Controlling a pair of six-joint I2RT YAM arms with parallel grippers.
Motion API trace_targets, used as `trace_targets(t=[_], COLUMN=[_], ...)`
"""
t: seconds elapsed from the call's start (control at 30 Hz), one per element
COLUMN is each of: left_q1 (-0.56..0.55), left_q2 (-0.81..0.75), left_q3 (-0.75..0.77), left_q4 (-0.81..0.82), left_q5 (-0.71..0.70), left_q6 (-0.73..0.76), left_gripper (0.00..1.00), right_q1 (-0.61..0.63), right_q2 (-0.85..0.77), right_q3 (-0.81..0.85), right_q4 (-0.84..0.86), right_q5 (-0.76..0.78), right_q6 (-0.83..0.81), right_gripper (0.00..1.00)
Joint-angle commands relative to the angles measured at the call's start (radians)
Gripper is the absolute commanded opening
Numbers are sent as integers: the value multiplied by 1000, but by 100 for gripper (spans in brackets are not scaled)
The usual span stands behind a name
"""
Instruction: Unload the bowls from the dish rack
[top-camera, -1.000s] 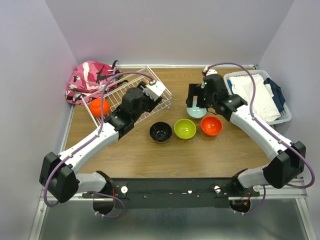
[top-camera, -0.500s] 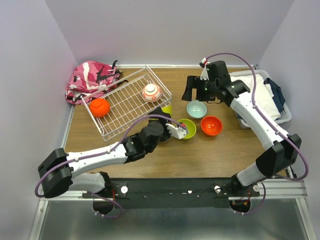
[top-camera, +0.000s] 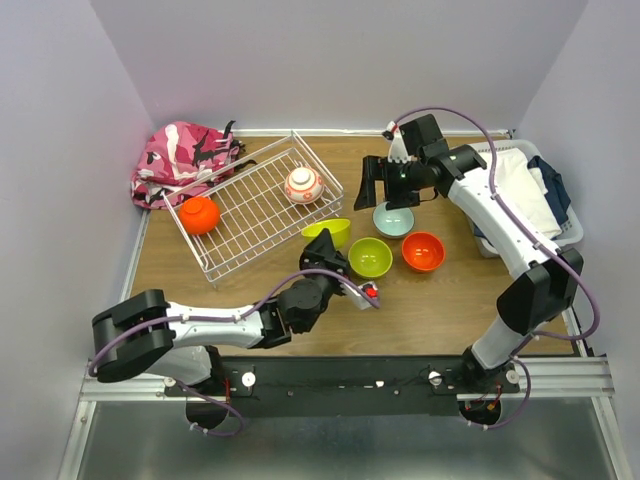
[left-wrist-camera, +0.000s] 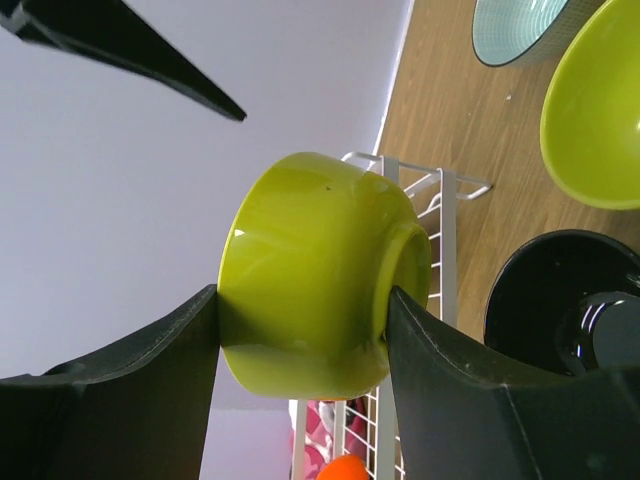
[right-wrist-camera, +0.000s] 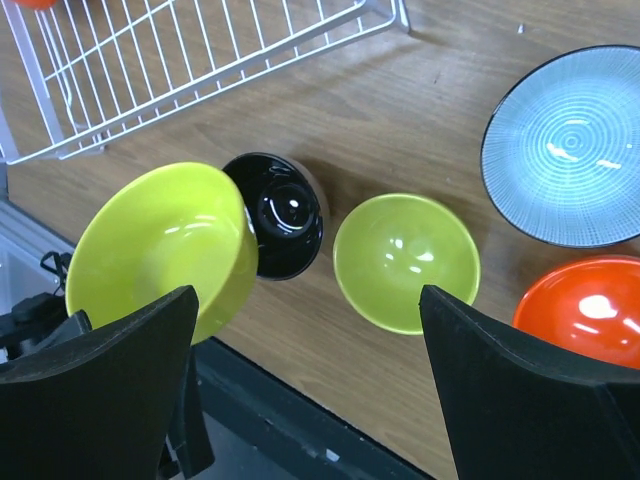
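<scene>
My left gripper is shut on a lime-green bowl, held tilted in the air over the black-inside bowl; in the top view this bowl hangs just in front of the dish rack. An orange bowl and a white red-patterned bowl sit in the rack. On the table stand a second lime-green bowl, an orange bowl and a pale teal bowl. My right gripper is open and empty above the teal bowl, its fingers wide apart.
A pink camouflage bag lies at the back left behind the rack. A white plastic basket of clothes stands at the right wall. Purple walls close in the table on three sides.
My left arm has drawn back from the rack to the front middle with the lime-green bowl in its grip. My right gripper has shifted slightly left.
</scene>
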Motion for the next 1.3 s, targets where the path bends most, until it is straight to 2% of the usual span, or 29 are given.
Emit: trace_targets(t=[0.0,0.23,0.5,0.6,0.7,0.73,1.0,1.03,1.1,1.13,1.17,1.23,1.27], left_q1=[-31,-55,-73,-76,-78,-76,-78,-78,-79,-81,-81,-82,-82], left_q2=[55,100,158,178,184,184,192,195,200,198,200,201,200], left_q3=[-6,-6,-2,0,-2,0,1,3,7,7,9,11,12], left_q4=[216,256,291,308,308,308,288,288,287,285,285,282,279], left_q5=[-34,-52,-83,-92,-94,-94,-107,-110,-115,-118,-121,-136,-143], left_q6=[88,124,141,147,145,145,127,127,125,124,118,104,96], left_gripper=[31,31,31,31,31,31,33,33,36,38,47,57,70], right_q1=[28,60,75,86,94,97,108,108,108,108,108,108,108], right_q2=[44,120,214,234,257,262,277,279,282,282,282,282,283], right_q3=[58,119,167,176,176,171,138,138,139,145,148,159,170], right_q4=[-91,-171,-255,-266,-280,-282,-271,-272,-269,-266,-266,-265,-265], right_q5=[-58,-61,-95,-118,-142,-161,-239,-248,-253,-253,-253,-244,-236], right_q6=[-9,-10,-35,-38,-46,-50,-61,-62,-61,-61,-61,-56,-55], right_gripper=[99,97,87,79,66,59,26,20,13,3,1,1,1])
